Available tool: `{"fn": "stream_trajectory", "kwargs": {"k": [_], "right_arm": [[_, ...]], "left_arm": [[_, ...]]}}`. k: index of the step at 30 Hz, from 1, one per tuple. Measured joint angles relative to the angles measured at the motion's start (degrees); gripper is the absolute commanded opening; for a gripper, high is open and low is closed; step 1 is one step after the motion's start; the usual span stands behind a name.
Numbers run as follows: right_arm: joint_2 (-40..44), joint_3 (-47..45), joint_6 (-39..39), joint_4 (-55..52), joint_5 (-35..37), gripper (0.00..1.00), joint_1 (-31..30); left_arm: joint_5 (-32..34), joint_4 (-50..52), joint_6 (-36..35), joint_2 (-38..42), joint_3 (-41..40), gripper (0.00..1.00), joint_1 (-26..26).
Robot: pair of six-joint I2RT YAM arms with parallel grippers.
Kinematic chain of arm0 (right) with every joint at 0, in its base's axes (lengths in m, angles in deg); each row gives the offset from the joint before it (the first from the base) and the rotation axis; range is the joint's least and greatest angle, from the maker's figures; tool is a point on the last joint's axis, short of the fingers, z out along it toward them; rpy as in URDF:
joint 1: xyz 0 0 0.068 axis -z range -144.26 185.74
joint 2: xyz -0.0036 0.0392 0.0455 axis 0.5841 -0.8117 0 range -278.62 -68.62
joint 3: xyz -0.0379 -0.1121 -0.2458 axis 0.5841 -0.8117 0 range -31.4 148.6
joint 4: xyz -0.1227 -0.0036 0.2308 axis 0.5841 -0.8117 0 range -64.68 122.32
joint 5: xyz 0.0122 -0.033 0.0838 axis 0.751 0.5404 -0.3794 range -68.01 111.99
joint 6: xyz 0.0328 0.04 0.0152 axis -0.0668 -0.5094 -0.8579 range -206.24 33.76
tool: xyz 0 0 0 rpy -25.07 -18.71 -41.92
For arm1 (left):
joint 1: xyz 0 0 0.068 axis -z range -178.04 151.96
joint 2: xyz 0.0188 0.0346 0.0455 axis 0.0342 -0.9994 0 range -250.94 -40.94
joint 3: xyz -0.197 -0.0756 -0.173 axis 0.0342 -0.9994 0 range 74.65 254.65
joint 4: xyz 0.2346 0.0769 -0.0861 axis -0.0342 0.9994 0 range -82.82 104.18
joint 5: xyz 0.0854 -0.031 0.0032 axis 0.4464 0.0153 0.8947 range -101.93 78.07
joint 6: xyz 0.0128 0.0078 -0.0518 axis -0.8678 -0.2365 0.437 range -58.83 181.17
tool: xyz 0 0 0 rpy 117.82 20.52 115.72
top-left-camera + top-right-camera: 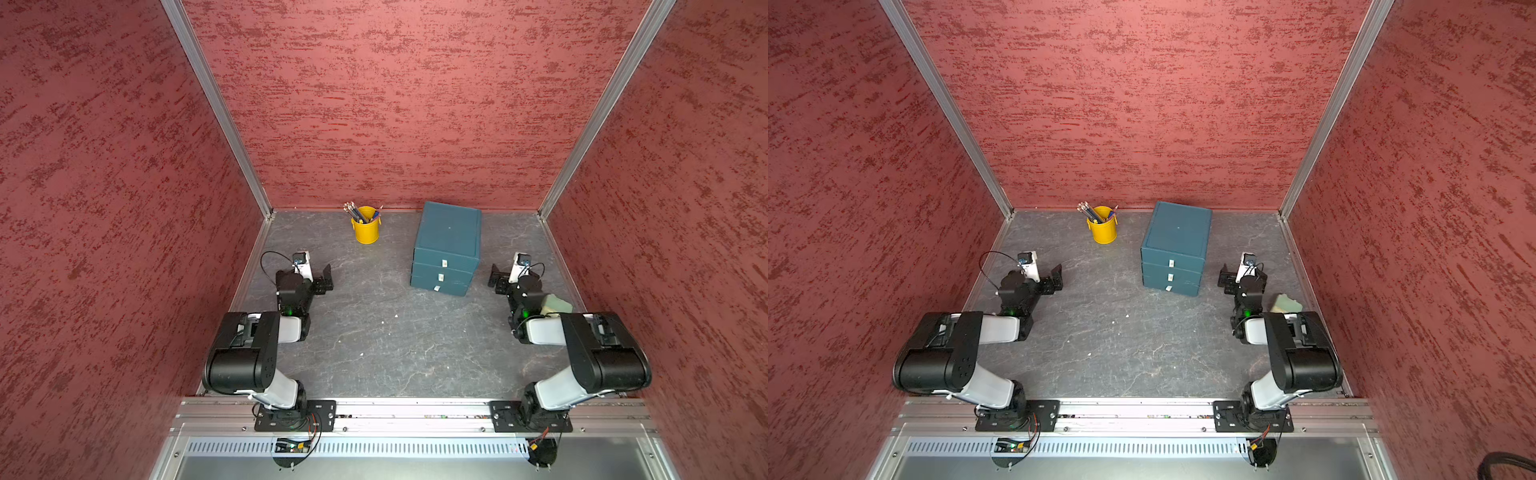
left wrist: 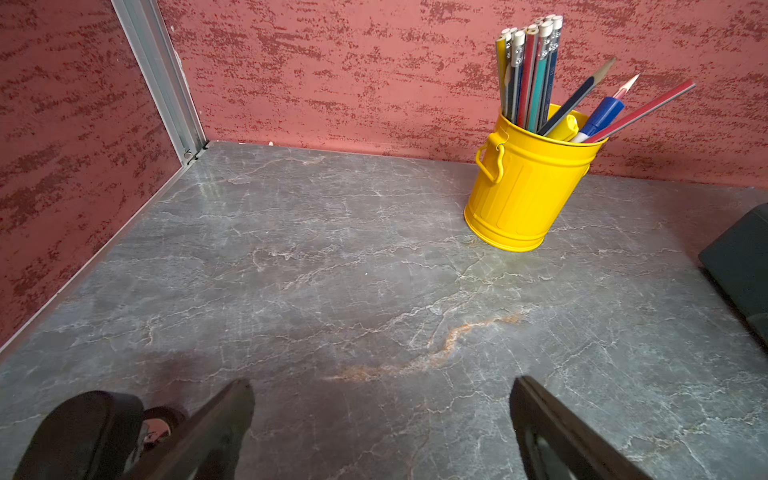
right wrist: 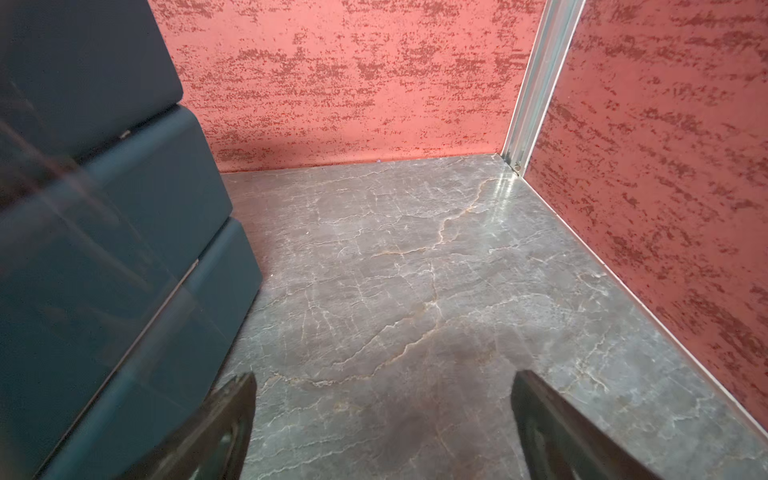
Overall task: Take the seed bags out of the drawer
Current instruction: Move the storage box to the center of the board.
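A teal chest of three drawers [image 1: 446, 249] stands at the back right of the grey table, in both top views [image 1: 1177, 245]. All three drawers are pushed in, each with a small white pull tab [image 1: 441, 276]. The seed bags are hidden; none shows in any view. My left gripper [image 1: 326, 278] hovers low over bare table at the left, open and holding nothing [image 2: 382, 386]. My right gripper [image 1: 496, 276] is open just to the right of the chest, with the chest's side [image 3: 104, 208] close beside one finger and nothing between its fingers [image 3: 384, 382].
A yellow bucket [image 1: 366, 228] of pencils stands by the back wall, left of the chest, and shows in the left wrist view [image 2: 523, 187]. A pale green block [image 1: 557, 305] lies behind the right arm near the right wall. Red walls close in three sides.
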Motion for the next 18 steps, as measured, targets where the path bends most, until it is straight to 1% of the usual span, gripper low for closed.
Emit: {"fn": "stream_trajectory", "kwargs": {"k": [15,18], "right_arm": [[0.0,0.0,0.0,0.0,0.1,0.99,0.0],[2.3,0.0,0.6,-2.1,0.2,0.99,-0.5]], "left_arm": [[0.0,0.0,0.0,0.0,0.0,1.00,0.0],[0.2,4.0,0.0,2.5,0.4,1.00,0.1]]}}
